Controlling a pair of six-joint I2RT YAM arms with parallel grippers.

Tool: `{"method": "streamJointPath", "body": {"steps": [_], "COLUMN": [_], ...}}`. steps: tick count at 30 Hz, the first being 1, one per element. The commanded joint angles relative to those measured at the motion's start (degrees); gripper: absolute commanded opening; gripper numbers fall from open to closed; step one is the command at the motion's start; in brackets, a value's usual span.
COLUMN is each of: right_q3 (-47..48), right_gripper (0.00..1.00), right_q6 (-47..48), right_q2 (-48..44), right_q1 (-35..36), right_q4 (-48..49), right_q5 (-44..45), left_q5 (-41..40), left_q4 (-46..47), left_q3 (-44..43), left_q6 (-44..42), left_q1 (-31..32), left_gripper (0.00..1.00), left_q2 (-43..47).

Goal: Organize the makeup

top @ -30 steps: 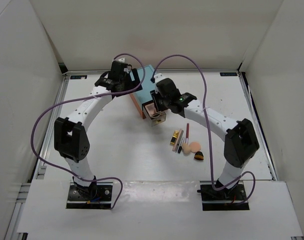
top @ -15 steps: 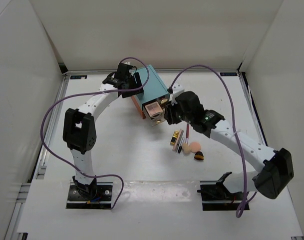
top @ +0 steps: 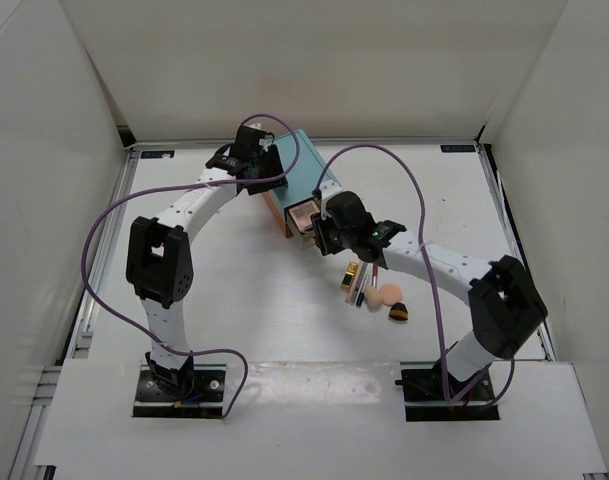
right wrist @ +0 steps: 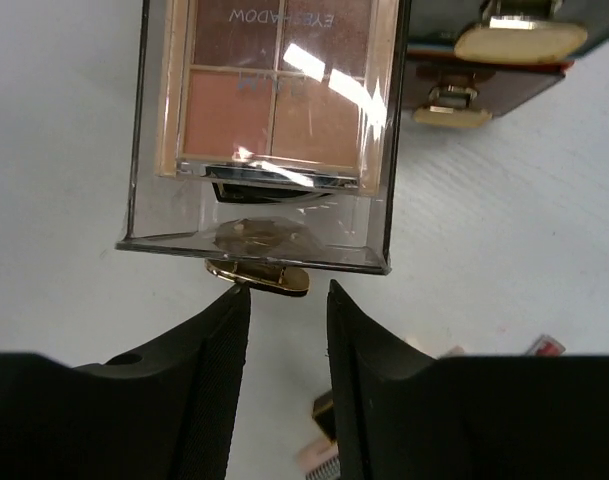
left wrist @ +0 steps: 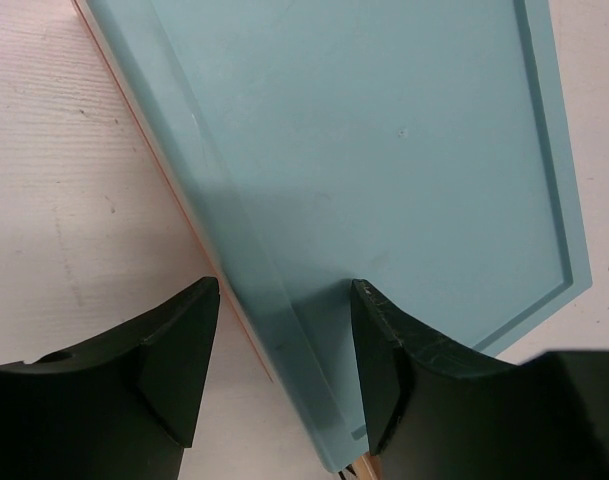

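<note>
The square tan-pink palette (right wrist: 274, 90) lies in a clear drawer (right wrist: 254, 245) pulled out of the teal box (top: 306, 165). My right gripper (right wrist: 287, 290) is slightly open and empty, its tips just in front of the drawer's gold handle (right wrist: 259, 275); in the top view the gripper (top: 319, 235) is at the drawer's front. My left gripper (left wrist: 284, 290) is open and straddles the box's left edge (left wrist: 384, 150). A gold lipstick (top: 354, 272), slim sticks (top: 376, 262), a peach sponge (top: 389, 294) and a small black piece (top: 397, 313) lie on the table right of the drawer.
A second gold handle (right wrist: 519, 40) shows on the box front beside the open drawer. White walls enclose the table on three sides. Purple cables loop over both arms.
My left gripper moved right onto the box's edge and stayed there. My right arm swung out to the right, then came back to the drawer's front.
</note>
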State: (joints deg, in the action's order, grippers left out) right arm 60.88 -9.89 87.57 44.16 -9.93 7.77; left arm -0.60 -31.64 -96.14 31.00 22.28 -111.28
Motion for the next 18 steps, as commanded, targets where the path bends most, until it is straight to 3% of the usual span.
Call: {"method": "streamJointPath", "body": {"steps": [1, 6, 13, 18], "right_q3": [5.0, 6.3, 5.6, 10.5], "right_gripper": [0.40, 0.39, 0.40, 0.40], "right_q6": [0.0, -1.0, -5.6, -6.9], "right_q2": [3.5, 6.6, 12.5, 18.2], "right_q1": [0.1, -0.2, -0.2, -0.2], "right_q4": [7.8, 14.4, 31.3, 34.3], "right_q5": [4.7, 9.1, 16.7, 18.5], "left_q5": [-0.2, 0.1, 0.2, 2.0], "left_q4": [-1.8, -1.4, -1.2, -1.2], "left_q3": [1.2, 1.8, 2.3, 2.6], "left_q6": [-0.4, -0.4, -0.8, -0.9], "left_q1": [-0.3, -0.1, -0.2, -0.1], "left_gripper": [0.65, 0.65, 0.65, 0.64], "left_q2": [1.0, 0.9, 0.5, 0.5]}}
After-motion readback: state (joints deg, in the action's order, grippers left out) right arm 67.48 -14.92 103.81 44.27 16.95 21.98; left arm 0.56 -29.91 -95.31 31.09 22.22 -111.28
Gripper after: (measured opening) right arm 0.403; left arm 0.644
